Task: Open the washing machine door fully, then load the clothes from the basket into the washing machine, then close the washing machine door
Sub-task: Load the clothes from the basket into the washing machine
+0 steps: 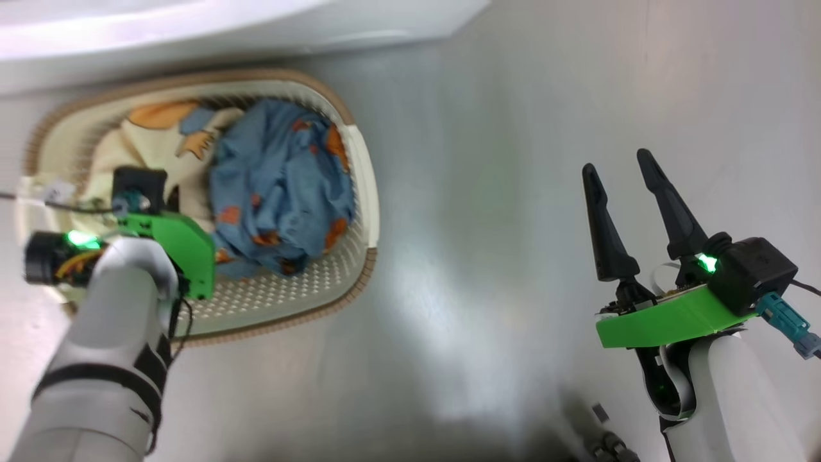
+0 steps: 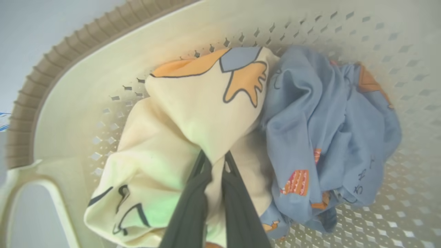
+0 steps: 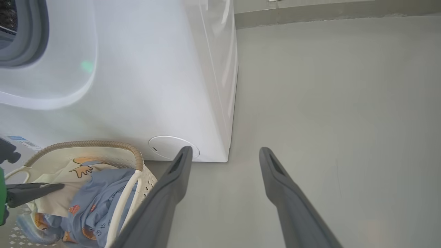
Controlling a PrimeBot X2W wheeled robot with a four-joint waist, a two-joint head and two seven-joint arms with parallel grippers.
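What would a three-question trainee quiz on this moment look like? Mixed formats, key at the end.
1. True or false: the right gripper is shut on the basket.
2. The left gripper is shut on: A) nothing B) the cream piece C) the basket's rim.
3. Fill in: the basket stands next to the white ____.

Key:
1. False, it is open, apart from the basket.
2. B, the cream piece.
3. washing machine.
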